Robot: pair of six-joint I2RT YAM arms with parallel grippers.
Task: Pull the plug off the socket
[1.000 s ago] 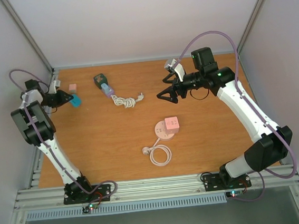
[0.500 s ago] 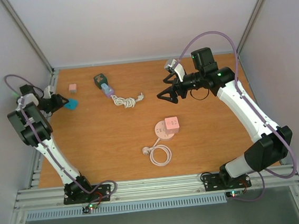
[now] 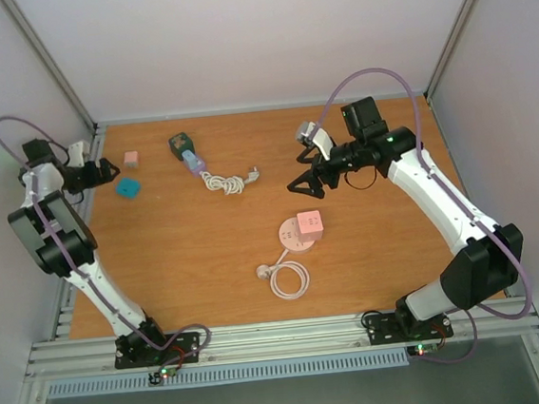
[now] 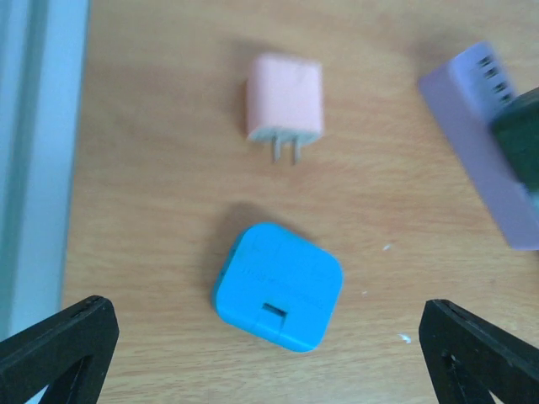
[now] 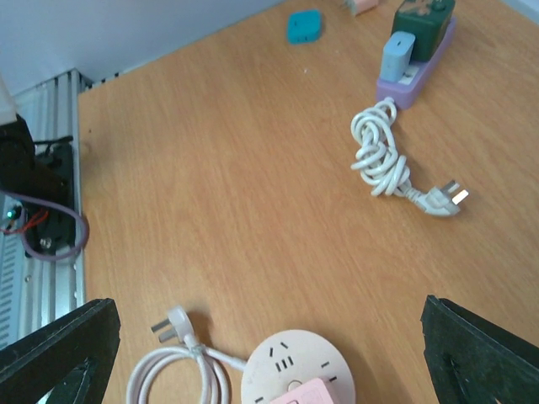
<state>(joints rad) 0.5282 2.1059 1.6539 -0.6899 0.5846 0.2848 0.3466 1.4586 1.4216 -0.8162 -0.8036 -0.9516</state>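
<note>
Left gripper (image 3: 106,167) far left: jaws wide, empty, blue plug (image 4: 278,286) loose on the table below. Right gripper (image 5: 268,305) also wide and empty, hovering beyond the round socket (image 3: 292,236) mid-table. Pink cube plug (image 3: 310,223) is seated there, likely my next pull.

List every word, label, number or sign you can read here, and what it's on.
Nothing here can be read.
Faint raised marks on the blue adapter: too blurred to read.
Only slots on the round white socket: no lettering visible.
Dark pattern on the green plug: too small to read.
</note>
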